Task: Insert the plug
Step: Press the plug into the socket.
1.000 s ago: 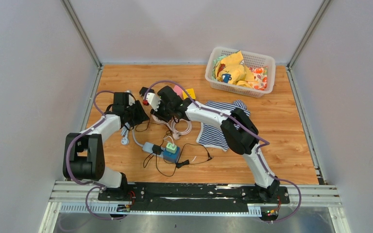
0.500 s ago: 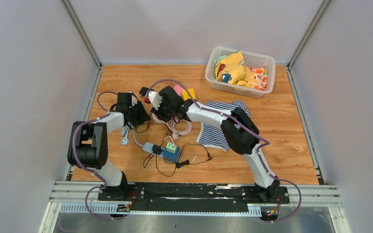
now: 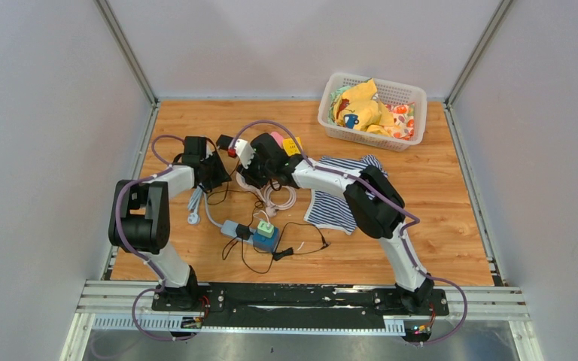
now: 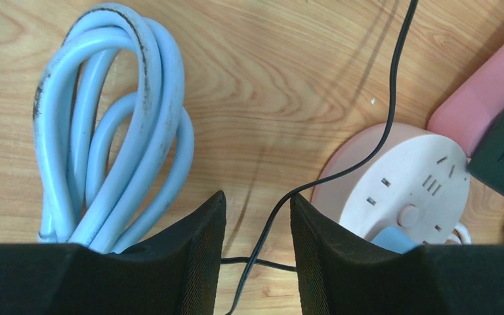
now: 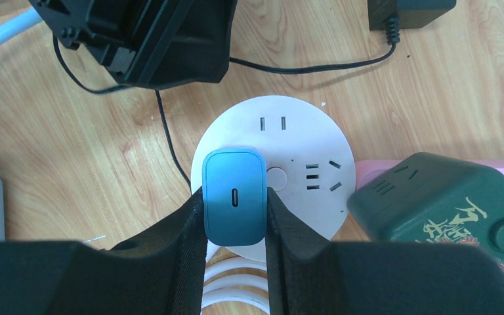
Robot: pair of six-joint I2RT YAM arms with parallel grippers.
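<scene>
My right gripper (image 5: 234,197) is shut on a blue plug (image 5: 234,174), holding it over the left part of a round white socket (image 5: 302,151) lying on the wooden table. I cannot tell if the prongs are in. My left gripper (image 4: 257,197) is open, low over the table just left of the socket (image 4: 407,184), with a thin black cable (image 4: 394,85) running between its fingers. The plug's edge shows there too (image 4: 394,239). In the top view the left gripper (image 3: 212,174) and the right gripper (image 3: 260,167) sit close together at mid-table.
A dark green cube socket (image 5: 443,203) lies on a pink item (image 5: 374,172) right of the round socket. A black adapter (image 5: 410,10), a light blue cable coil (image 4: 105,131), a white cord (image 5: 236,289), a striped cloth (image 3: 339,199), a blue strip (image 3: 260,235) and a basket (image 3: 331,113) are around.
My left gripper has moved down and right, closer to the right gripper and the round socket. The right gripper with the plug has shifted slightly toward the back.
</scene>
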